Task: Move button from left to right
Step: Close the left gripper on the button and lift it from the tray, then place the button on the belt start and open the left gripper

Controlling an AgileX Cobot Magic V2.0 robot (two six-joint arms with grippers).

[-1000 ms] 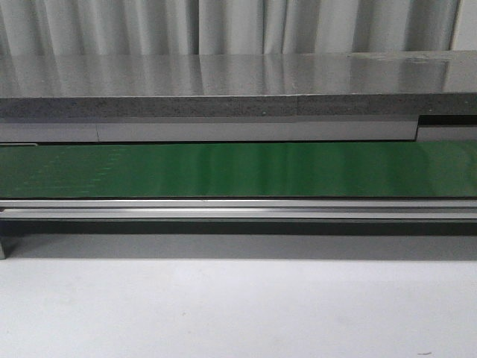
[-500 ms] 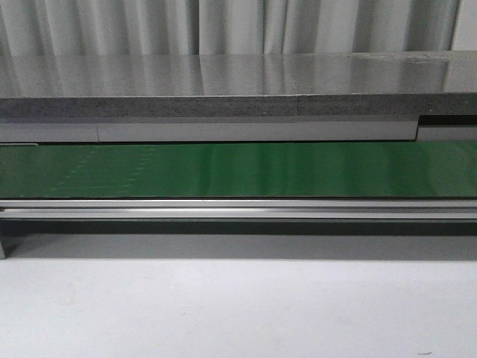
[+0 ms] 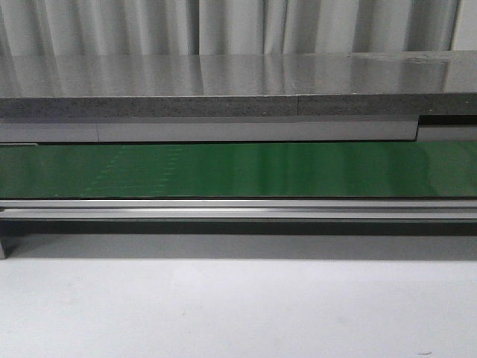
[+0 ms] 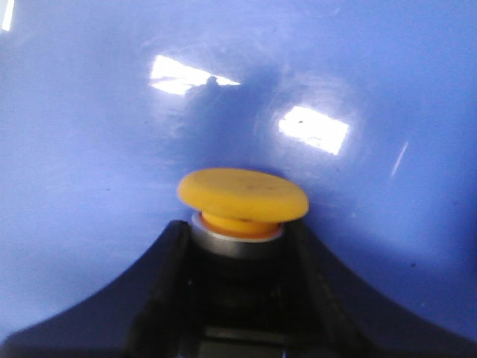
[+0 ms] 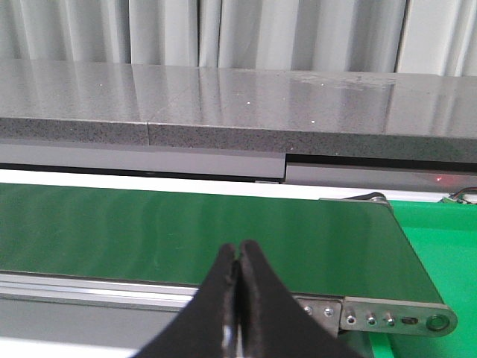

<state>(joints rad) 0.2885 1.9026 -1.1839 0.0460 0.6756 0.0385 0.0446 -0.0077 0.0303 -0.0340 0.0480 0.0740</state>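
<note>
1. Left gripper [image 4: 237, 298]: in the left wrist view the button [image 4: 242, 195] is seen between the two dark fingers [image 4: 160, 294]. Its dark body is pinched from both sides. The yellow cap stands clear beyond the fingertips. The grip is judged firm, though the contact faces themselves are in shadow.
2. Location of the button: it is held over, or just above, a glossy blue surface [image 4: 89, 112]. Whether the body rests on that surface cannot be told. Neither the surface nor the left arm appears in the front view.
3. Governing relation: the button's long axis runs along the fingers, cap outward. The button is already in the left gripper, so the left arm is the nearer one. The destination lies to the right, toward the belt [image 3: 238, 170].
4. Belt: in the front view it is seen bare along its whole visible length. Nothing has yet been delivered there.
5. Right gripper [image 5: 237, 257]: the fingers are pressed together with nothing between them. It is held level, pointing across the belt near the belt's end roller [image 5: 436, 322].
6. Assessment: the carry is judged to be at its start. The next move is expected to be a lift and rightward transfer.
</note>
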